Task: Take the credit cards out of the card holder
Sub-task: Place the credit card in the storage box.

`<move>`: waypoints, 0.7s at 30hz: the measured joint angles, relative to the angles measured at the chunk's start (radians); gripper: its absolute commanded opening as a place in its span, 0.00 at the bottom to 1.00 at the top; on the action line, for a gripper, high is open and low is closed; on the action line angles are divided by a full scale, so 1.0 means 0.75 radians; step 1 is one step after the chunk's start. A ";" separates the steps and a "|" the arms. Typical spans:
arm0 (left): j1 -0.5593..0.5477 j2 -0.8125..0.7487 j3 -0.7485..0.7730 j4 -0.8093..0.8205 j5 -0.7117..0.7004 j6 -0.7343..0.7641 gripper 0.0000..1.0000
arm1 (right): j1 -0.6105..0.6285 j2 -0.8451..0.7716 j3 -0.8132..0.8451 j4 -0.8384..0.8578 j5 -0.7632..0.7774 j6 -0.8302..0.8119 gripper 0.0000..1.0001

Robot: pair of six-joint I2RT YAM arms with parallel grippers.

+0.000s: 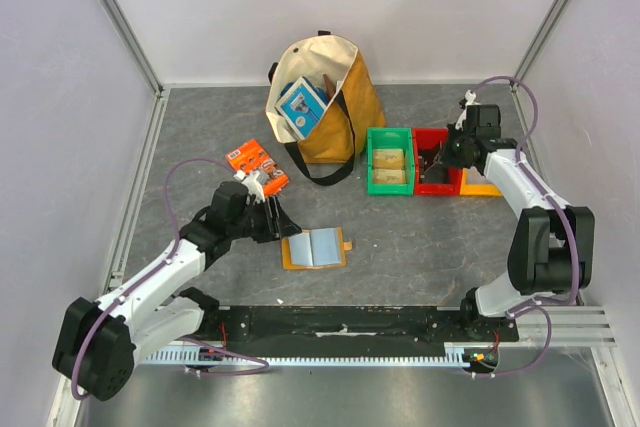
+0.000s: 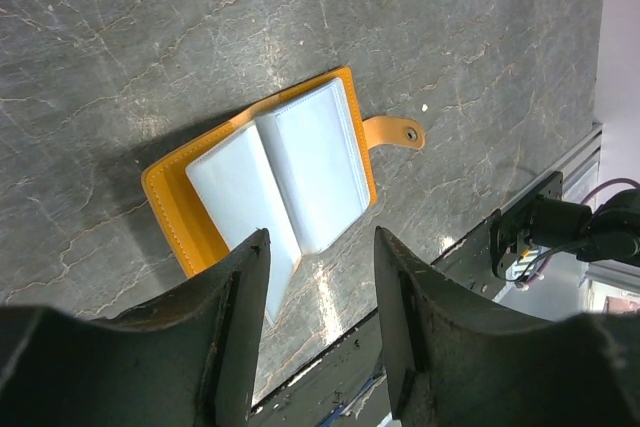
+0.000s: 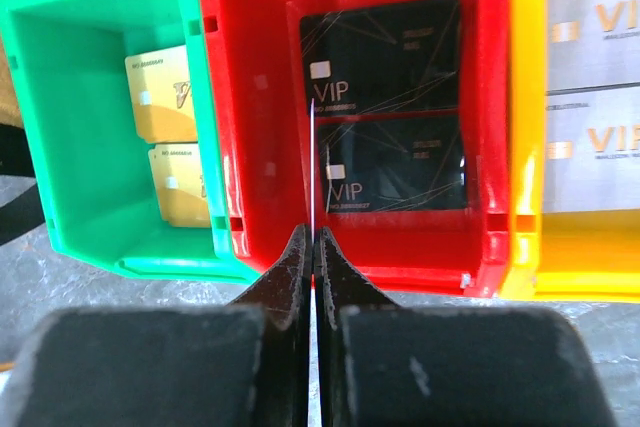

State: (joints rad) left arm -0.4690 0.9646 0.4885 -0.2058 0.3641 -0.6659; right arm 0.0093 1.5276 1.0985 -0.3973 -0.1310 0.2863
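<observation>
The card holder [image 1: 315, 248] [image 2: 280, 177] lies open on the table, orange outside with pale blue-grey pockets and its tab to the right. My left gripper [image 1: 268, 215] [image 2: 318, 247] hovers just left of it, open, with nothing between its fingers. My right gripper [image 1: 440, 155] [image 3: 312, 237] is shut on a thin credit card [image 3: 312, 152], seen edge-on, over the near left part of the red bin [image 1: 430, 189] [image 3: 260, 147]. Two black credit cards [image 3: 385, 52] lie flat in that bin.
A green bin [image 1: 372, 162] [image 3: 60, 97] holds gold cards [image 3: 160, 97]; a yellow bin [image 1: 480, 188] [image 3: 525, 147] holds silver cards [image 3: 595, 47]. A tan tote bag [image 1: 330, 137] with a blue-and-white box [image 1: 300, 107] stands behind. An orange packet [image 1: 256, 165] lies beside my left arm.
</observation>
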 measured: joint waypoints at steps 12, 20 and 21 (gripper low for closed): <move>-0.016 0.048 0.000 0.009 -0.001 -0.002 0.51 | -0.038 0.104 -0.007 0.005 -0.151 -0.010 0.12; -0.065 0.093 0.000 0.008 -0.036 -0.002 0.50 | -0.050 0.112 -0.017 -0.013 -0.091 -0.018 0.60; -0.075 0.098 0.000 0.008 -0.044 -0.002 0.50 | -0.049 0.102 -0.022 -0.012 -0.070 -0.018 0.63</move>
State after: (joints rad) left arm -0.5255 1.0378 0.4885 -0.1997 0.3313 -0.6670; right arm -0.0277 1.6043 1.0821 -0.4065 -0.1837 0.2726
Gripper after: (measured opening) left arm 0.503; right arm 0.547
